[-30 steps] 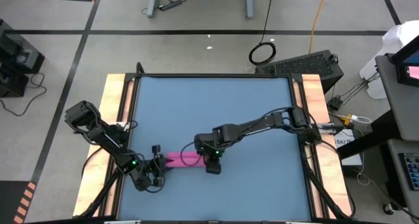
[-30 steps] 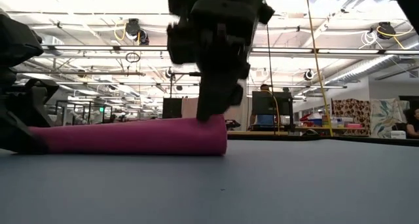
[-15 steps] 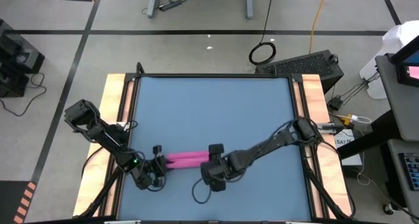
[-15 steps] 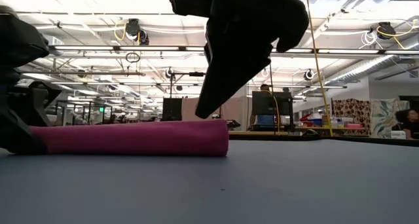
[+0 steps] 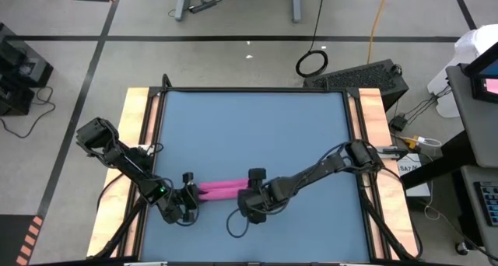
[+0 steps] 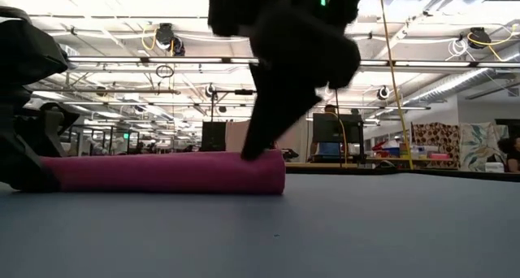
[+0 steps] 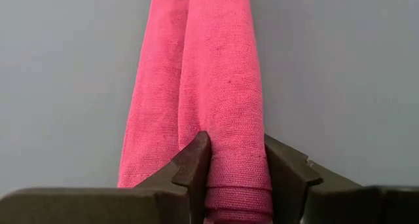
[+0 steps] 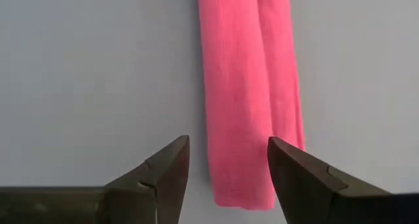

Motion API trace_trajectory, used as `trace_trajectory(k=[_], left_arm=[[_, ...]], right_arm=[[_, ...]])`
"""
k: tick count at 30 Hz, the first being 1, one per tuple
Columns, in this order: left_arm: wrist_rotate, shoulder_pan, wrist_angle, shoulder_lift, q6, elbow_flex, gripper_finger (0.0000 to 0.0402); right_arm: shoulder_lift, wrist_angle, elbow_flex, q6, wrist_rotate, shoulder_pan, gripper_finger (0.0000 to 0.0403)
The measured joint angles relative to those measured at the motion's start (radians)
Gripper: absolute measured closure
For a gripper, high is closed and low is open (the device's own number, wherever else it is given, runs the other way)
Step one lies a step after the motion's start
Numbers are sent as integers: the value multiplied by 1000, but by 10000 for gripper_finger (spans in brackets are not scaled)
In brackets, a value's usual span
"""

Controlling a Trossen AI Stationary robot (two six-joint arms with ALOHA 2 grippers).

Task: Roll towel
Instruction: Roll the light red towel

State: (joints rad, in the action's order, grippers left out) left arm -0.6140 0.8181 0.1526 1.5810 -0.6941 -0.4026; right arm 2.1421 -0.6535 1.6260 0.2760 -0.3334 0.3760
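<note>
Left gripper [image 7: 236, 168] clamped on one end of towel [image 7: 216, 86], fingers [image 7: 193, 162] pinching roll from both sides. Right gripper [image 8: 228, 168] half open, nothing between fingers, poised at opposite end of towel, apparently just clear of fabric, though low view too crowded to confirm. Towel lies as tight magenta roll on blue table [image 5: 249, 134], near middle, stretched between both grippers.

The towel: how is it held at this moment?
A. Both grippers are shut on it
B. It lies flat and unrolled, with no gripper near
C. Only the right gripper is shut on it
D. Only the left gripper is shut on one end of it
D: the left gripper clamps one end of the rolled towel, while the right gripper stands open at the other end, its fingers off the cloth.
</note>
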Motion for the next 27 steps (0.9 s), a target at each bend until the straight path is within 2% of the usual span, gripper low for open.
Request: trace_trajectory(k=[12, 14, 21, 27], left_arm=[[0, 0, -4, 1, 0, 1, 279], [0, 0, -4, 1, 0, 1, 279], [-3, 2, -4, -23, -6, 2, 277], [10, 17, -42, -108, 22, 5, 246]], right_arm=[[61, -13, -1, -2, 30, -31, 207], [61, -12, -1, 10, 66, -42, 215], [60, -14, 0, 34, 240, -101, 301], [59, -9, 1, 2, 389, -154, 371]])
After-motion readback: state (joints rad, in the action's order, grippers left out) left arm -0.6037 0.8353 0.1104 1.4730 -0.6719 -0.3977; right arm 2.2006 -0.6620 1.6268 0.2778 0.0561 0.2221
